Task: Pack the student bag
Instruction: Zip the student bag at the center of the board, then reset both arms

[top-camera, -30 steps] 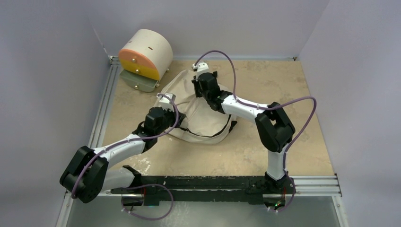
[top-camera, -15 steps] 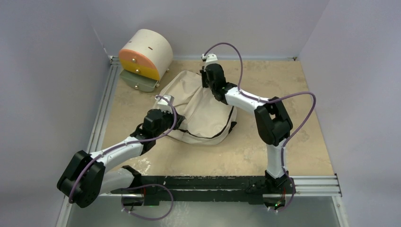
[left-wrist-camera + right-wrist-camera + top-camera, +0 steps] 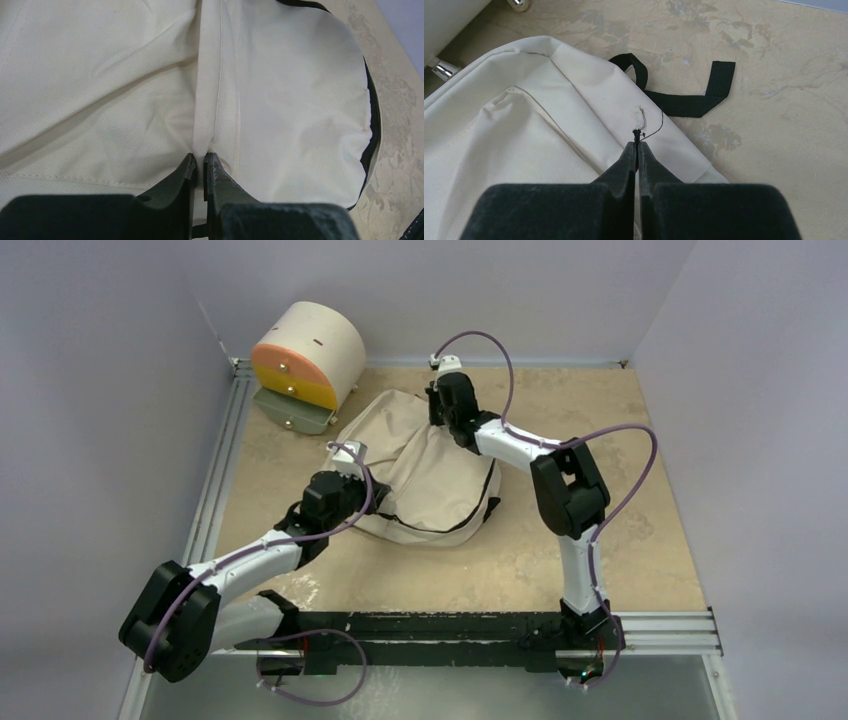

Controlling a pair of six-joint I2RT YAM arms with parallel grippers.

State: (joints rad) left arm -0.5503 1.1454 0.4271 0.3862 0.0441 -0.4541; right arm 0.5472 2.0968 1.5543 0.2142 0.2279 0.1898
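Student bag (image 3: 420, 480) lies under left tool (image 3: 200, 159) pinching its fold; right tool (image 3: 636, 145) pressed together.

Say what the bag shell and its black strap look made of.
Student bag: woven cream fabric, likely canvas or nylon; matte, fine visible weave, soft creases, stitched seams. Black strap: flat webbing, probably synthetic; matte, even width, curls limply.

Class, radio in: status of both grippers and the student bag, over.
Left gripper pinching a fold of the student bag. Right gripper shut at its far edge. Drawer unit close by, nothing blocking.
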